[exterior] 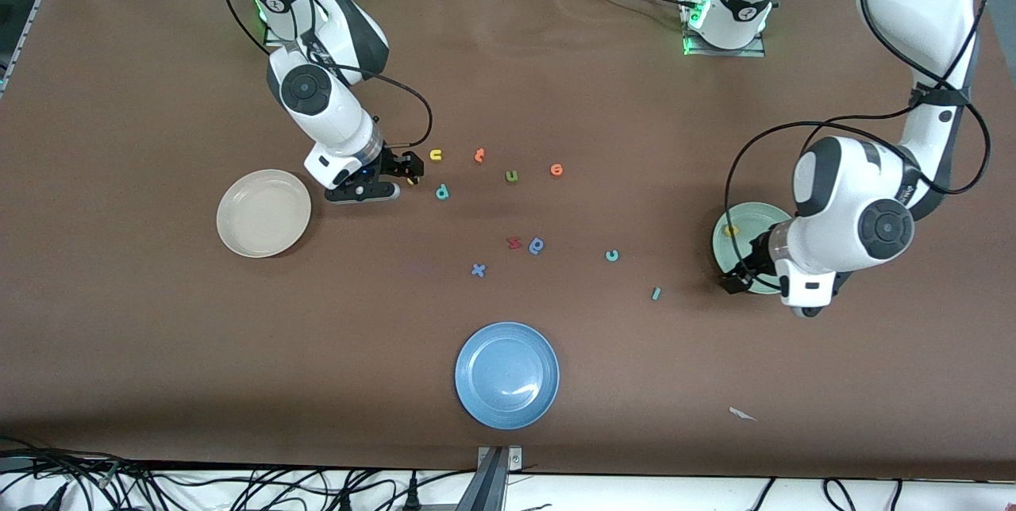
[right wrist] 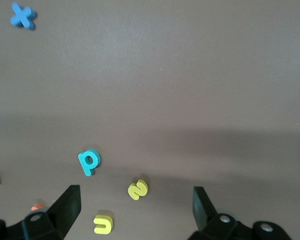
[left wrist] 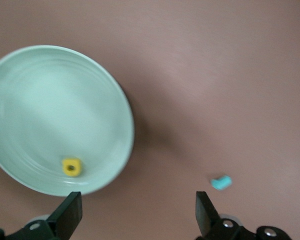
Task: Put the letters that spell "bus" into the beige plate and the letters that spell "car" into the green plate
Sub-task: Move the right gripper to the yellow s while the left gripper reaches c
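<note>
Nearest the front camera: a blue plate (exterior: pixel 507 375), nothing in it. Farther back, scattered in mid-table: a blue "x" (exterior: pixel 478 270), a red letter (exterior: pixel 513 242) beside a darker blue looped one (exterior: pixel 537 245), then the teal "c" (exterior: pixel 612 255) and the teal bar-like "r" (exterior: pixel 656 293) toward the left arm's end. Farther still, in a loose row: yellow "u" (exterior: pixel 436 154), orange letter (exterior: pixel 479 155), green "u" (exterior: pixel 512 175), second orange letter (exterior: pixel 556 170); the teal "b" (exterior: pixel 442 192) just nearer than the yellow "u".

Beige plate (exterior: pixel 263 213) at the right arm's end, bare. Right gripper (exterior: pixel 397 175) low over the table between that plate and the teal "b", jaws spread wide, gripping nothing; yellow "s" (right wrist: pixel 138 189) on the cloth under the gap (wrist view), untouched.

Green plate (exterior: pixel 750 237) at the left arm's end, yellow "a" (left wrist: pixel 71 167) lying inside near the rim. Left gripper (left wrist: pixel 137 215) over the plate's edge, fingers apart and empty.
</note>
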Robot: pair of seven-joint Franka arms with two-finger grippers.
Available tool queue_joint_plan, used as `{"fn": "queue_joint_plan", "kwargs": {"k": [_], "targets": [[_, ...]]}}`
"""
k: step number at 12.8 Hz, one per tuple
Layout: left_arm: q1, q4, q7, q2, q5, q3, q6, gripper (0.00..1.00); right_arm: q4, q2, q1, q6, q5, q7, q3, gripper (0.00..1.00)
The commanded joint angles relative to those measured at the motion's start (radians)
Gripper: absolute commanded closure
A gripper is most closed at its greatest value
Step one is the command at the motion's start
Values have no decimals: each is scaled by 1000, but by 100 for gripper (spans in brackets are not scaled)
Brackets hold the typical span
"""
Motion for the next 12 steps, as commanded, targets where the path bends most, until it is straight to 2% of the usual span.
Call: {"fn": "queue_joint_plan", "kwargs": {"k": [1, 3, 6, 10, 12], "targets": [[-56, 113, -50, 86, -13, 7, -3, 0, -68, 2, 8, 100, -22, 49, 13, 1], [-79, 118, -203, 94, -27, 7, 6, 0, -73, 11, 40, 111, -33, 71, 13, 1], [-152, 113, -504, 118, -13, 7, 57, 0, -73, 58, 45, 129, -171, 136, 13, 1], [-222, 101, -598, 141, -1, 9, 79, 3, -71, 107, 45, 134, -418, 302, 9, 2], [-252, 80, -616, 155, 7, 10, 80, 3, -70, 111, 45, 134, -435, 321, 8, 2]]}}
